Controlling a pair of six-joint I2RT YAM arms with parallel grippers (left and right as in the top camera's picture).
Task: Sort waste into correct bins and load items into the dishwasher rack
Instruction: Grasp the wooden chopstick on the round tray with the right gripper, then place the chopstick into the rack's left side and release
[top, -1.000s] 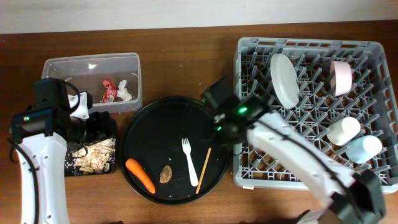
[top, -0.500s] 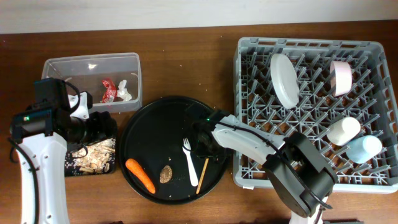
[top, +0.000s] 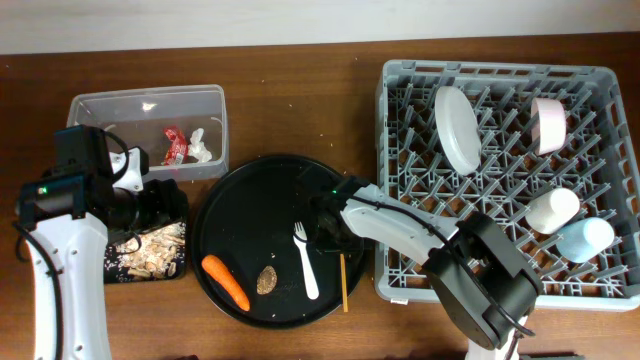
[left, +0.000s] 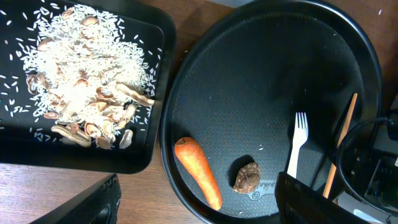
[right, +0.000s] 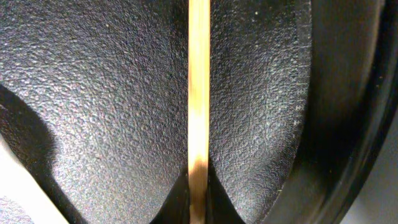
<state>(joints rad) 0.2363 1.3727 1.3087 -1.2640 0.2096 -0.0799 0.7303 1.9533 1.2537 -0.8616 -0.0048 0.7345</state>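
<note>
Near the front edge, mid-bench: right tool is down inside the round tray, jaws clamped on the back end of the chopstick. Wrist view shows dark fingers tight on both sides of the stick, no gap. Chopstick is thin, straight, pale wood. It runs along the tray's right side toward the front edge; can't tell if it's off the floor. Tray floor is pebbled matte black, rim smooth and raised.

Left tool: jaws wide apart, holding nothing, hanging over the back end of the black tray, near the left edge.

Also in the round tray:
- fork, white plastic, tines toward the back edge, just left of the chopstick, not touching
- carrot, orange, smooth, tapered, front-left part
- pit, brown, rough oval, between carrot and fork

Black tray is shallow and rectangular, heaped with scraps: pale grains mixed with tan flakes.

Tub, clear plastic, at the back-left corner, holds the red crinkled wrapper touching the crumpled white tissue.

Rack, grey peg lattice, fills the right side. Dish and pink bowl stand on edge toward the back. White cup and blue cup lie side by side near the right edge.
</note>
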